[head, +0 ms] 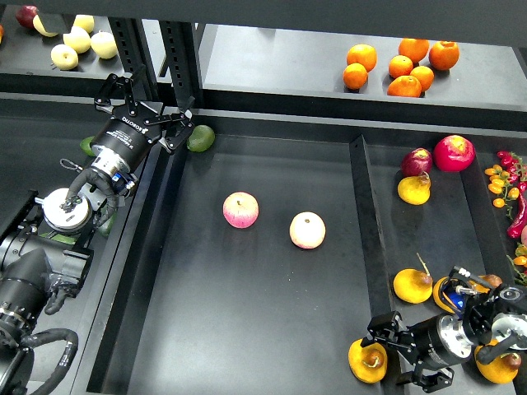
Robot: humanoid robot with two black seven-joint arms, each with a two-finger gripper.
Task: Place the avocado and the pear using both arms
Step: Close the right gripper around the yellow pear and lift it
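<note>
A green avocado [200,137] lies at the back left corner of the middle tray [247,313]. My left gripper [145,107] hovers just left of it, open and empty, with one fingertip [184,123] close to the fruit. Another green avocado [86,146] is mostly hidden behind the left arm. An orange-yellow pear [366,360] with a dark dimple lies at the front right, by the tray's divider. My right gripper [394,354] is low and open, its jaws just right of the pear, above and below it; I cannot tell if they touch it.
Two pink-yellow apples [240,209] [307,230] lie mid-tray. A divider [359,214] walls off the right compartment, which holds more yellow pears [412,285], red fruit [454,152] and chillies [510,185]. Oranges [401,64] and pale apples [78,39] sit on the back shelf.
</note>
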